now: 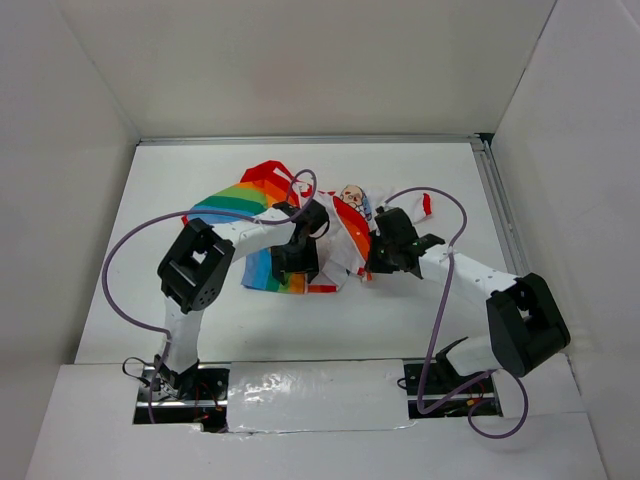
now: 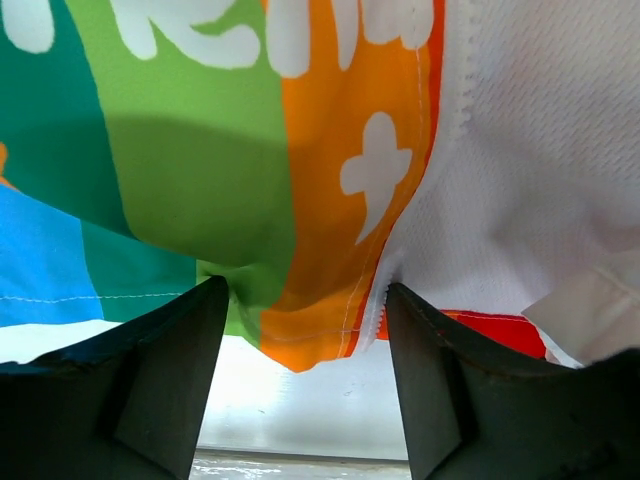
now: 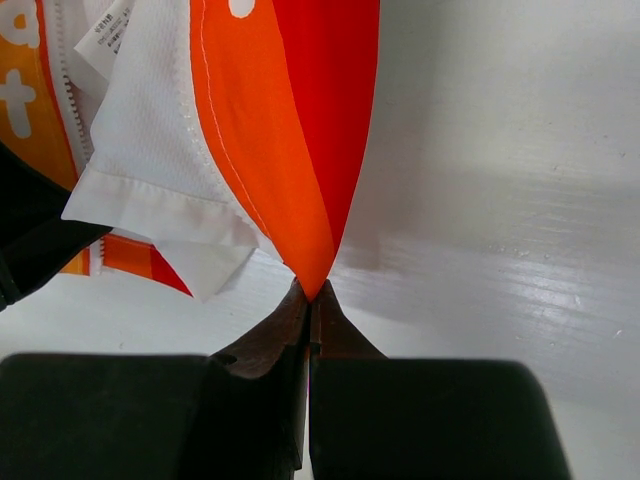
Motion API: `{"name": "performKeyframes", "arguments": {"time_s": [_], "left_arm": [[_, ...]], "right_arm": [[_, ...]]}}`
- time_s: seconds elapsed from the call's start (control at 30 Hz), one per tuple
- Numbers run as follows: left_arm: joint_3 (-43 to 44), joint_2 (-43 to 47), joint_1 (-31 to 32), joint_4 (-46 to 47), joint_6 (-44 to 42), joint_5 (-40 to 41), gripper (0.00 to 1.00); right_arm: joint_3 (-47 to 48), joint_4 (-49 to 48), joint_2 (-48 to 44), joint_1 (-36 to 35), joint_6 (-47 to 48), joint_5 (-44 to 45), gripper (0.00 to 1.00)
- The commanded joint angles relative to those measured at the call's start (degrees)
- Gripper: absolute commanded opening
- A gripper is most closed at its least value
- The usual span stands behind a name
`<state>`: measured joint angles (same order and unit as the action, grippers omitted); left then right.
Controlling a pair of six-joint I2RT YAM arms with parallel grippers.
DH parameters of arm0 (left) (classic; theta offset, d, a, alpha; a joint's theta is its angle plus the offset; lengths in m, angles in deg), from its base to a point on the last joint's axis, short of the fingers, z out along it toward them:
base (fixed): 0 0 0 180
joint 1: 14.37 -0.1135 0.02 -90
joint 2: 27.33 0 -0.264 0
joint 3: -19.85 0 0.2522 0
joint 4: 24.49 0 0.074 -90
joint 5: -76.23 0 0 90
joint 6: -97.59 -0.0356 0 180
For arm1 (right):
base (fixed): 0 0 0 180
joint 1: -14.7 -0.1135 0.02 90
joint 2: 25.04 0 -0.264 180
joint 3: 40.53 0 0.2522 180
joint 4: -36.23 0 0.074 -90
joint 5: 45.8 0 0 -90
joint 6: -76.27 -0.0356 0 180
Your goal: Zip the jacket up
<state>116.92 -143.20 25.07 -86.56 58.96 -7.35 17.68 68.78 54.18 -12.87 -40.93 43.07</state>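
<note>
The jacket [image 1: 240, 200] is lying bunched near the desk's [image 1: 400, 320] far edge. The right gripper [image 3: 310, 295] is clenching an orange hem tip. The left gripper [image 2: 305, 300] is standing released around the zipper teeth [image 2: 372, 310]. Centre these before closing, with the hem taut.

Jacket [image 2: 200, 150]: white lettering on rainbow panels, cropped, no word readable. Sewn-in label [image 3: 105, 30]: tiny print, illegible.

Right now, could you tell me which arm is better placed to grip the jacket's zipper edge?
Left, probably: the left gripper is open with the jacket hem and zipper teeth hanging between its fingers. The right gripper is shut on an orange corner.
</note>
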Motion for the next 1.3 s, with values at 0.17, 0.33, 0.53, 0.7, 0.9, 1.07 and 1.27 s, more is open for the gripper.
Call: {"name": "performKeyframes", "arguments": {"time_s": [0.17,0.33,0.53,0.7,0.9,1.07,1.27], "left_arm": [[-0.51,-2.61,0.02,0.50,0.66,-0.26,0.69],[-1.74,2.14,-0.15,1.20,-0.04,-1.31,0.61],[-3.15,6.80,-0.59,3.40,-2.24,-3.60,0.56],[-5.43,9.35,-1.65,4.89,-2.51,-5.44,0.13],[-5.87,9.53,-1.82,5.95,-3.56,-7.37,0.00],[-9.30,12.60,-1.82,10.25,-6.19,-10.72,0.00],[-15.10,20.06,-1.82,19.12,-10.23,-16.78,0.00]], "right_arm": [[0.20,-1.56,-0.47,0.85,-0.22,-0.19,0.00],[0.29,-1.56,0.58,1.64,-0.66,-0.11,0.00],[0.03,-1.65,2.34,3.14,-1.10,0.77,0.00],[0.29,-1.03,4.27,5.51,-1.45,0.95,0.00],[0.11,-1.91,4.37,5.69,-1.19,-0.02,0.00],[-0.76,-3.40,2.26,5.51,-0.40,-1.95,0.00],[-1.99,-5.95,-2.21,4.99,0.22,-7.04,0.00]]}}
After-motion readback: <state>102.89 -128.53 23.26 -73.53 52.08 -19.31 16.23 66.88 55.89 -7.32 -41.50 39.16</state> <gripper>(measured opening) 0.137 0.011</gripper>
